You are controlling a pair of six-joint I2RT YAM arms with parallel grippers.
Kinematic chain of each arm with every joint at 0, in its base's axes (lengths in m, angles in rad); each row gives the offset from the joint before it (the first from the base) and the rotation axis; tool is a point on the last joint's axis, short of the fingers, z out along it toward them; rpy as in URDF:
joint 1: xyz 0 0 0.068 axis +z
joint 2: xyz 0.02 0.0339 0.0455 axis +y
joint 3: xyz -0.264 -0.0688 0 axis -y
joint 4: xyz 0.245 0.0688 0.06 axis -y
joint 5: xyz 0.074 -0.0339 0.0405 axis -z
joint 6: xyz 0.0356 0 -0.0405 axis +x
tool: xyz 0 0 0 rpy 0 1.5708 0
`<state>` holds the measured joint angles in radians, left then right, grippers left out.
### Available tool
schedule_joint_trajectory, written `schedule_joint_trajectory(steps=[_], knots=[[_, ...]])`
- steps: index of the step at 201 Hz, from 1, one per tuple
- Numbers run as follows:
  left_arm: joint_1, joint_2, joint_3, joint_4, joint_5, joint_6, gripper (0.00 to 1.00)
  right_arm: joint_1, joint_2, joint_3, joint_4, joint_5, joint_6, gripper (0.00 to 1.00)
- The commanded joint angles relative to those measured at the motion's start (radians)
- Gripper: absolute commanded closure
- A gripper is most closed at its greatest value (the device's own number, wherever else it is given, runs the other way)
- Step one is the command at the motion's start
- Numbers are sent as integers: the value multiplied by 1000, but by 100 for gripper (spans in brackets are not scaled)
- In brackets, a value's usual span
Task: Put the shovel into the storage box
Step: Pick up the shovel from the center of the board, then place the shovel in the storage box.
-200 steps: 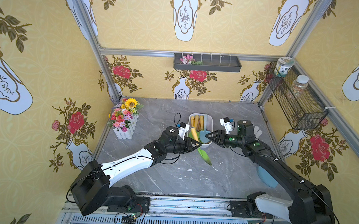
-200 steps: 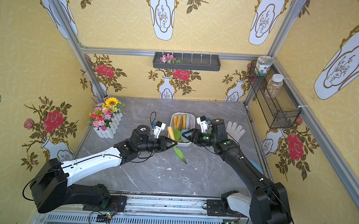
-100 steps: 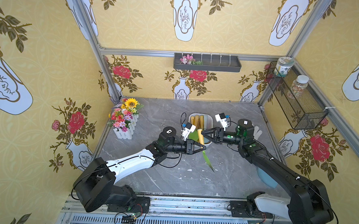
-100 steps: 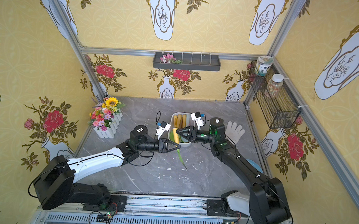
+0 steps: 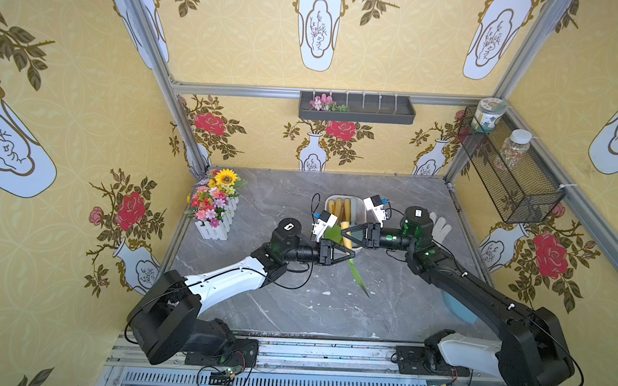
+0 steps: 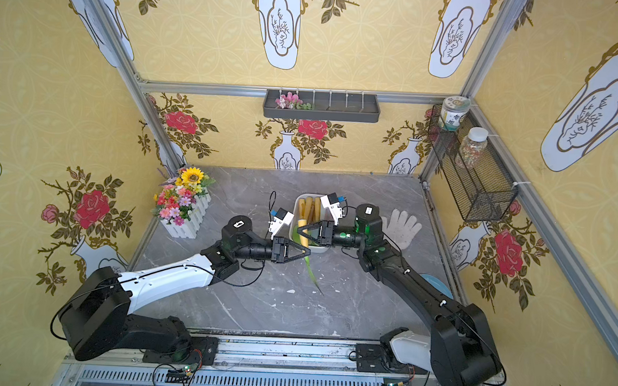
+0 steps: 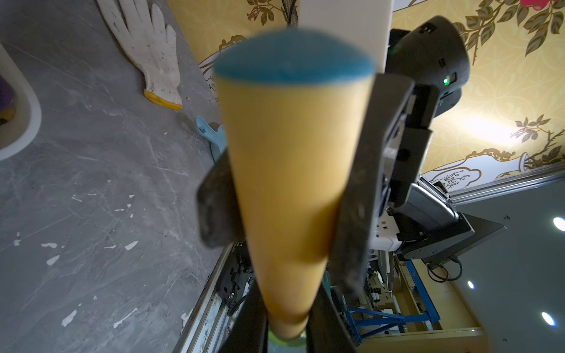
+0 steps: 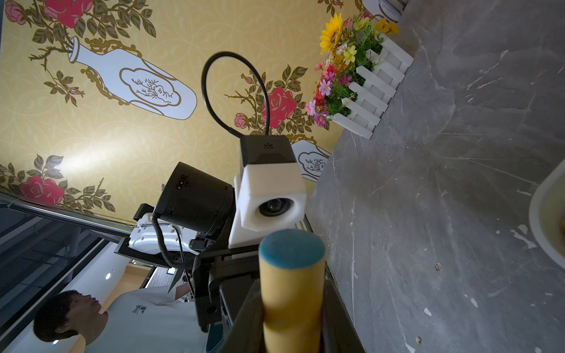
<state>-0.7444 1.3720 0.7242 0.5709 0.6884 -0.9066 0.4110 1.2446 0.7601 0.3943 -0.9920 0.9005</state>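
Shovel (image 5: 356, 273): hanging blade-down over the table (image 5: 287, 309), just beside the white box's (image 6: 317, 250) near end, not inside.
Left gripper (image 5: 350, 256): clamping the wooden handle (image 7: 290, 183) low, by the blade.
Right gripper (image 5: 343, 232): pinching the same handle higher, below its blue cap (image 7: 293, 58).

The shovel (image 5: 355, 270), with a yellow handle, blue cap and green blade, hangs tilted, blade toward the tabletop's front edge; the white storage box (image 5: 343, 197) sits mid-tabletop, nearer the back edge, just behind the blade.

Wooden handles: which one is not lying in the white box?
That of the green shovel, gripped by the left tool and right tool; the others lie in the storage box.
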Motion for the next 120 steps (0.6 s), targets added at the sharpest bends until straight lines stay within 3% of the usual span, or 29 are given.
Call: schedule_joint_trajectory(steps=[1,47,90,120], knots=[[6,2,-8,21,-7,12,79,2,-1,7,40,-12,12,84],[19,-34,-54,-15,-80,5,52,-14,14,78,-166,71,-98,87],[39,-187,-125,-184,-290,30,45,-35,107,275,-579,341,-281,87],[39,-291,-158,-319,-438,40,44,-37,197,396,-697,518,-319,87]])
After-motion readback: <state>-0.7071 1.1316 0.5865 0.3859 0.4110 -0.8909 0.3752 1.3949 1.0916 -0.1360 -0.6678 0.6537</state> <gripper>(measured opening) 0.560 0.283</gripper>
